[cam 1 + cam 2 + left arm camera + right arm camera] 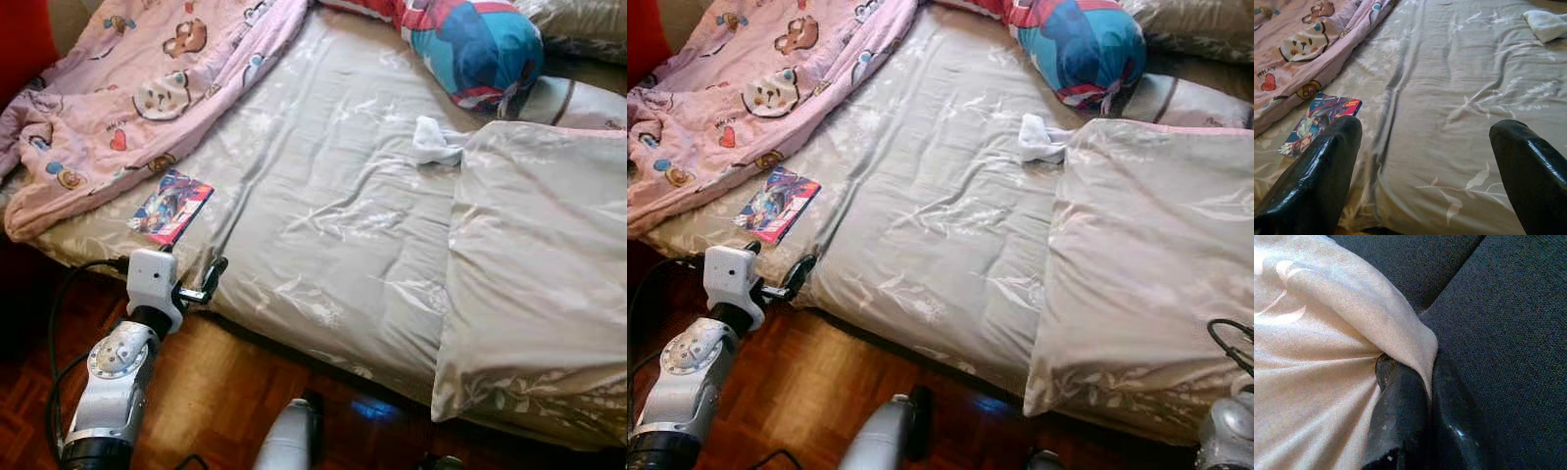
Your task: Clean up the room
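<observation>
I'm looking down on a bed (pixel 323 196) over dark wood floor (pixel 211 387), and everything gets placed from that bed. The thing in hand is the beige floral duvet (pixel 539 284), folded back over the bed's right side with its near edge hanging toward the floor. My right gripper (pixel 1425 382) has both fingers pinched tight on a corner of that cloth, dark grey fabric (pixel 1508 308) behind it. My left gripper (pixel 201 284) hovers at the bed's near-left edge, fingers spread wide, nothing between them.

Just beyond it, on the sheet, lies a small comic book (pixel 171 206), touching the hem of the pink bear-print blanket (pixel 137 88) heaped on the bed's far-left corner. A white cloth (pixel 436 142) sits mid-bed at the duvet's far edge, and a blue and red cartoon pillow (pixel 475 44) lies at the head.

Risks, as I read it: that grip is on a thin corner, so a hard pull could slip it out. Dragging the duvet across may bury the white cloth. Sweeping left could knock the book off onto the floor.
</observation>
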`<state>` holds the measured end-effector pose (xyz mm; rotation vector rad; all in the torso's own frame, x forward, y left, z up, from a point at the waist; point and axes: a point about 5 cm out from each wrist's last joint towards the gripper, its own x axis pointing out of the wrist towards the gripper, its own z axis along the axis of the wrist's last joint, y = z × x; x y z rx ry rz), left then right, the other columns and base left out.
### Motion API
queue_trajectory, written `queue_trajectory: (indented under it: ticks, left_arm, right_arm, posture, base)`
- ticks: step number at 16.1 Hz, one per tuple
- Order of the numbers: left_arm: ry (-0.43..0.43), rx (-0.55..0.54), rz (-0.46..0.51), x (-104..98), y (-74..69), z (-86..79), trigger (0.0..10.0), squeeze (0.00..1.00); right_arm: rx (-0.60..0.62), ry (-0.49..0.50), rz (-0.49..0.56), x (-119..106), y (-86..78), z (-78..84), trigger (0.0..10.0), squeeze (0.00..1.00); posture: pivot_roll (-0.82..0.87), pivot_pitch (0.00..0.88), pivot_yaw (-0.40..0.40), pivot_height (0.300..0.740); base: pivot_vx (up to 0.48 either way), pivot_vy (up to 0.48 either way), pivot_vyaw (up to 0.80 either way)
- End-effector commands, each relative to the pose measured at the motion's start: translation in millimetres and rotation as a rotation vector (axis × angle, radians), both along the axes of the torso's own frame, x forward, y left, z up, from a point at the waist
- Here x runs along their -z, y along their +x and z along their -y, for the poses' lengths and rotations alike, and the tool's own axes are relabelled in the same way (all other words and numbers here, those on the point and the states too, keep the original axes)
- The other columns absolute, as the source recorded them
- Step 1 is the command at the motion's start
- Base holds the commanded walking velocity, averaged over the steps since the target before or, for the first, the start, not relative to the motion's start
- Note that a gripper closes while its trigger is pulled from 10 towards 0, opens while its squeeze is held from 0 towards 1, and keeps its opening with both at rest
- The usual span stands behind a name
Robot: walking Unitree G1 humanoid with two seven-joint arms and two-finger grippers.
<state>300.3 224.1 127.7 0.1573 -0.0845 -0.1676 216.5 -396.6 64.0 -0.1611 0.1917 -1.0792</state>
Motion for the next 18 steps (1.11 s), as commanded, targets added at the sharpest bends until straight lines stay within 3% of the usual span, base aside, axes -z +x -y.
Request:
queue_trajectory:
  ticks: [1,4,5,7,12,13,18]
  left_arm:
    - [0.027,-0.016,-0.051,12,-5.7,-6.9,10.0,0.0]
    - [0.028,-0.016,-0.05,13,-6.0,-7.1,10.0,0.0]
    - [0.03,-0.017,-0.05,13,-6.8,-8.1,10.0,0.0]
    - [0.032,-0.017,-0.052,14,-7.2,-8.4,10.0,0.0]
    - [0.035,-0.022,-0.053,15,-6.8,-9.7,10.0,0.0]
    - [0.034,-0.022,-0.053,15,-6.9,-8.9,10.0,0.0]
    - [0.022,-0.04,-0.052,19,-5.0,-9.4,10.0,0.0]
  right_arm:
    - [0.124,0.062,0.02,11,-20.8,6.5,10.0,0.0]
    - [0.123,0.229,-0.015,43,-25.4,-16.8,10.0,0.0]
    - [0.175,0.327,-0.045,63,-36.2,-29.7,10.0,0.0]
    - [0.218,0.343,-0.062,72,-44.9,-35.2,10.0,0.0]
    - [0.205,0.37,-0.052,71,-40.2,-36.2,10.0,0.0]
    - [0.197,0.365,-0.015,67,-36.6,-35.0,10.0,1.0]
    - [0.033,0.226,0.009,50,-8.5,-44.8,10.0,1.0]
  posture:
    - [0.12,0.297,0.132,0.705]
    - [0.13,0.292,0.132,0.705]
    - [0.14,0.286,0.132,0.705]
    - [0.15,0.279,0.133,0.705]
    - [0.15,0.265,0.128,0.705]
    - [0.15,0.263,0.127,0.705]
    - [0.14,0.222,0.117,0.705]
  base:
    - [0.0,0.0,0.0]
    - [0.0,0.0,0.0]
    - [0.0,0.0,0.0]
    - [0.0,0.0,0.0]
    - [0.0,0.0,0.0]
    - [0.0,0.0,0.0]
    - [0.0,0.0,0.0]
